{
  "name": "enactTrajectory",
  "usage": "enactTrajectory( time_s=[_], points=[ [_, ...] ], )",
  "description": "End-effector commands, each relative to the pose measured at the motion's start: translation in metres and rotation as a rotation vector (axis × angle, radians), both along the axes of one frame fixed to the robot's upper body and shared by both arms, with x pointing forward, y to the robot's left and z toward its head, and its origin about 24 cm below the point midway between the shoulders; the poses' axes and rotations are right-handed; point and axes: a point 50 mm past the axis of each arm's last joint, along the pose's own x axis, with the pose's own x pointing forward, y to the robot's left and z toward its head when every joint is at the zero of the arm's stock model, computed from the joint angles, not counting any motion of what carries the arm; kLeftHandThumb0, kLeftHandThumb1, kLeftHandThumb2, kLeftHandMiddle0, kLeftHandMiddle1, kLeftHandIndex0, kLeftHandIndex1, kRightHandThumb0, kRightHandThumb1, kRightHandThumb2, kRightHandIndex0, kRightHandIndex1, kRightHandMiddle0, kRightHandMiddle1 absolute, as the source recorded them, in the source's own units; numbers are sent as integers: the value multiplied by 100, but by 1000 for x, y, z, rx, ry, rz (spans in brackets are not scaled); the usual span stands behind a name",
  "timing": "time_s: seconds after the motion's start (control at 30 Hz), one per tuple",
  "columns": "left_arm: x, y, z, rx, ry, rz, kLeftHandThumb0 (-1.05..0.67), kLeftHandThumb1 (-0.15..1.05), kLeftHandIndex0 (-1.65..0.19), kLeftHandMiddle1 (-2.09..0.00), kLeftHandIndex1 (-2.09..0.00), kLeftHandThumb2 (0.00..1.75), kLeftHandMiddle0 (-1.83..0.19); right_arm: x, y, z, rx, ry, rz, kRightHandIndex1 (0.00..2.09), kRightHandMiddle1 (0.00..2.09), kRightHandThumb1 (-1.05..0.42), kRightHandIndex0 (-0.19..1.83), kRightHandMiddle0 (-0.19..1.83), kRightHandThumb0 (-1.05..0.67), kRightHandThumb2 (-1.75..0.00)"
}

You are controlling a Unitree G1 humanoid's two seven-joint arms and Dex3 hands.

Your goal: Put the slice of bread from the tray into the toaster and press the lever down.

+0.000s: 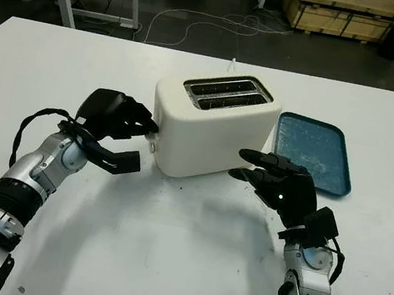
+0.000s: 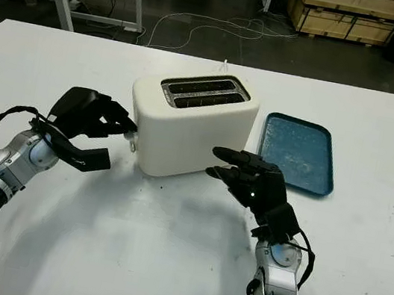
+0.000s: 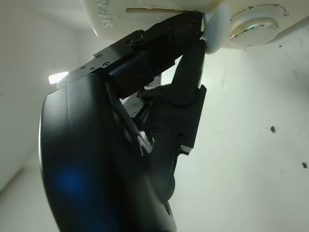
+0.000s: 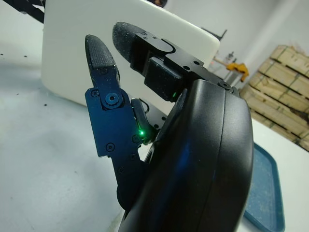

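A white table (image 1: 162, 263) is holding a cream toaster (image 1: 211, 131) at its centre, with a blue tray (image 1: 313, 152) lying just beside it, on the robot's right. The tray is bare, and no slice of bread is visible on the table; it is probably already down in the toaster, though its two top slots (image 1: 227, 93) are looking dark and the slice cannot be made out. The left hand (image 1: 120, 134) is reaching to the toaster's narrow end, its upper fingers (image 3: 169, 38) curled together and pressing against the pale lever tab (image 3: 215, 31), which is sitting beside a round dial (image 3: 253, 31); a lower finger is sticking out beneath, touching nothing. The right hand (image 1: 275, 179) is hovering open near the toaster's long side, holding nothing. The likely trouble from here: the toaster is light and smooth-bottomed, so a push on the lever could tip or slide it across the slick table, and the rounded fingertips could slip off the small tab before it latches. The right hand may be needed to brace the body. The toaster is a glossy plastic box with softly rounded corners; the tray is a shallow, speckled rectangle with a raised rim; the hands are hard black shells with matte finger pads.
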Motion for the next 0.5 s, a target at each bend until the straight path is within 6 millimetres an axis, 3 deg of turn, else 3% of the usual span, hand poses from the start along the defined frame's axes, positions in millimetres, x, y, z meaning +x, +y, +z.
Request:
enactTrajectory(
  time_s=[0.0,0.17,0.3,0.4,0.43,0.47],
  points=[
    [-29,-64,-55,41,219,-216,-25,92,-120,-118,-3,7,-86,1,-1,3,-5,-14,-3,9,0,-87,124,114,-43,0],
    [-30,-75,-58,66,249,-200,-17,89,-120,-119,-2,5,-86,1,-1,4,0,-18,-3,10,0,-87,125,114,-43,0],
    [-26,-88,-78,184,356,-148,-13,89,-117,-126,-1,2,-81,0,-3,5,-3,-27,2,10,0,-87,126,114,-43,0],
    [-25,-100,-96,241,440,-124,-9,84,-111,-81,0,1,-94,-1,-4,5,-11,-29,0,10,0,-88,126,114,-44,0],
    [-26,-106,-102,246,465,-114,-11,84,-113,-75,-2,0,-100,-1,-5,5,-11,-27,0,10,0,-88,126,114,-44,0],
    [-30,-112,-107,242,492,-111,-13,84,-118,-94,-5,0,-96,-1,-5,4,-9,-23,0,10,0,-88,126,114,-44,0]
  ],
)
